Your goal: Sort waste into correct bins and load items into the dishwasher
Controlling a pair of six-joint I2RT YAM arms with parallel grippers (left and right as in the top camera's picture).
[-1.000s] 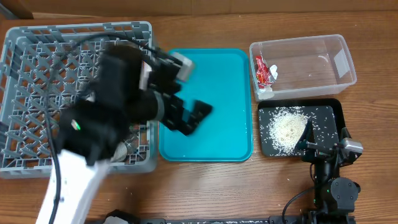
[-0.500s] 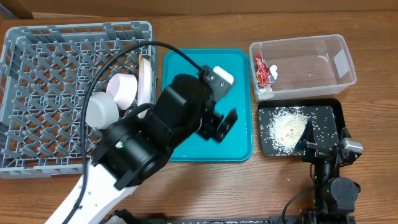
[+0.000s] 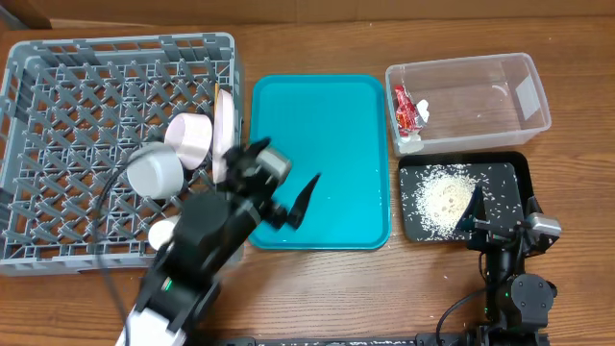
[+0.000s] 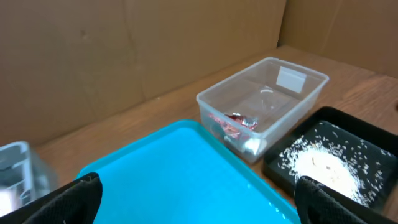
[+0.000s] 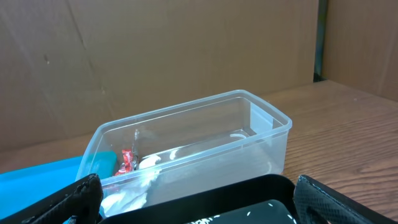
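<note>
The grey dish rack point(image 3: 86, 106) holds an upright white plate point(image 3: 224, 123), a pale pink bowl point(image 3: 189, 137), a white bowl point(image 3: 157, 171) and a small white cup point(image 3: 161, 234). The clear tub point(image 3: 480, 91) holds the red sauce packet point(image 3: 404, 108) and the white scrap point(image 3: 411, 142). The black tray point(image 3: 514, 168) holds rice point(image 3: 442, 197). My left gripper point(image 3: 291, 207) is open and empty over the teal tray's near left part; in the left wrist view point(image 4: 199, 199) it faces the tub point(image 4: 273, 93). My right gripper point(image 3: 500, 216) is open and empty at the black tray's near edge point(image 5: 199, 205). A thin wooden stick shows in the rack.
The flat teal tray point(image 3: 327, 125) lies between the rack and the bins, with nothing on it. Cardboard walls stand behind the table. The packet point(image 5: 127, 160) and the scrap point(image 5: 127, 196) show through the tub wall in the right wrist view.
My left arm has drawn back toward the near edge and lowered, uncovering the dishes in the rack. The right arm has not moved.
</note>
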